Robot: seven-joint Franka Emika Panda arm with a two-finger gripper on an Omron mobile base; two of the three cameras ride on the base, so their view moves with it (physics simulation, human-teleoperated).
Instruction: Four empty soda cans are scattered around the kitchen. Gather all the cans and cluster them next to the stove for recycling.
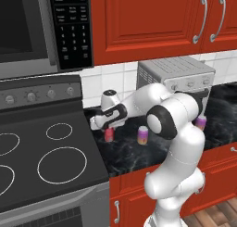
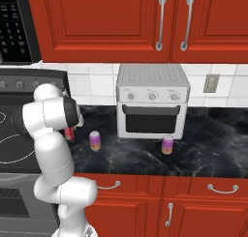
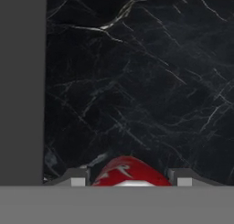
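The gripper [image 1: 108, 129] is open around a red soda can [image 1: 109, 135], which sits between its fingertips [image 3: 77, 178] on the black counter [image 1: 129, 152]. It stands just right of the stove [image 1: 51, 152].

Red wooden wall cabinets [image 2: 111, 23] with curved silver handles [image 2: 160, 22] run across the top of the frame. Beneath them a white tile backsplash [image 2: 94, 81] meets the black marbled bench [image 2: 203, 149], veined with thin pale lines. A silver toaster oven [image 2: 152, 101] stands at centre against the wall, with a grey wall outlet [image 2: 210, 83] to its right. Red base cabinets [image 2: 193, 202] line the bottom. A black microwave [image 1: 44, 29] fills the upper left of the left base view, and wood floor [image 1: 215, 217] shows at its lower right.
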